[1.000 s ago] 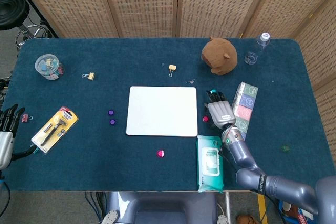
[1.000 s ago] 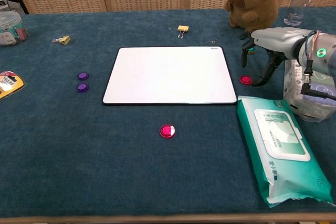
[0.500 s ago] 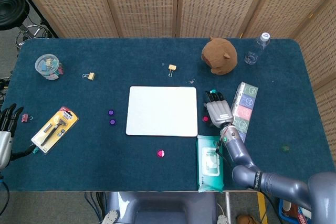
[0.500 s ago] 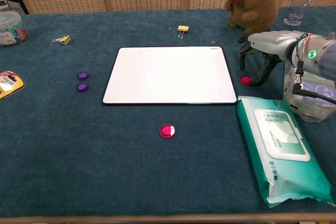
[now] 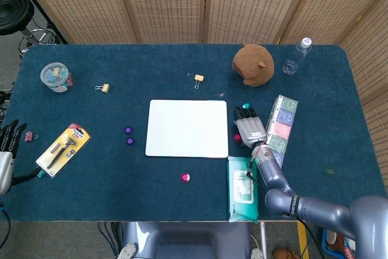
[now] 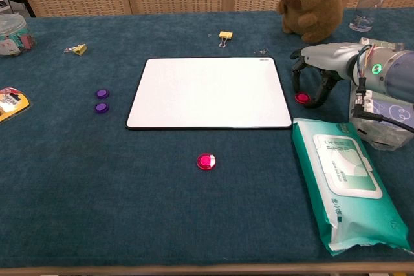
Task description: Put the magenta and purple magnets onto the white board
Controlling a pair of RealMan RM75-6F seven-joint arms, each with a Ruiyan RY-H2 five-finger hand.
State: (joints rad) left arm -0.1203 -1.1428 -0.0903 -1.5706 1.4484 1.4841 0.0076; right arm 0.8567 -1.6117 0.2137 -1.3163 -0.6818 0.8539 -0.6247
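Woven wicker screens stand behind a dark blue worktop. Head view: the white board lies at centre, two purple magnets just left of it, one magenta magnet near its front edge. A second magenta magnet lies just right of the board, partly covered by the right hand, whose fingers point down around it. The left hand sits at the worktop's far left edge, fingers apart, holding nothing. A wet-wipes pack, a pastel box, a brown plush toy and a water bottle occupy the right side; a yellow blister pack and a jar occupy the left. No label is legible.

Chest view: the right hand arches over the magenta magnet, fingertips spread either side and down at the cloth; whether they touch the magnet cannot be told. The board carries no magnets. The purple pair and the front magenta magnet lie on the cloth. Print on the wipes pack is too small to read.
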